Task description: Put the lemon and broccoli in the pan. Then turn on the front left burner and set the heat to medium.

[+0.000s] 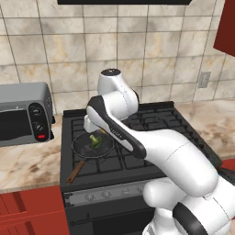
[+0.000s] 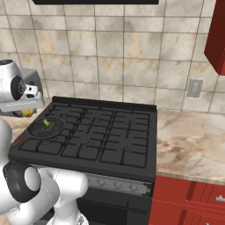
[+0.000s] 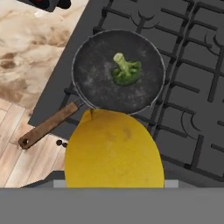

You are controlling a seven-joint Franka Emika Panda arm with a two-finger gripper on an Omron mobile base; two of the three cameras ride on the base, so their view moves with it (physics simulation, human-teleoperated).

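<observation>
The pan point(image 3: 94, 76) sits on the stove's front left grate, its brown handle pointing toward the stove's front edge. It hides the front left burner. The broccoli point(image 3: 126, 70) lies inside the pan, near the middle; it also shows as the broccoli point(image 1: 95, 140) and the broccoli point(image 2: 48, 125). My gripper point(image 2: 25, 108) hangs above and just left of the pan point(image 2: 36, 132), shut on the lemon point(image 2: 28, 113). In the hand view the lemon point(image 3: 113, 151) looms large at the bottom, over the pan's near rim, and covers my fingertips.
A grey toaster oven point(image 1: 23, 114) stands on the counter left of the stove. Knobs point(image 2: 118, 184) line the stove's front panel. The other grates point(image 2: 110, 132) hold nothing. Marble counter point(image 2: 189, 140) runs to the right, with red cabinets below.
</observation>
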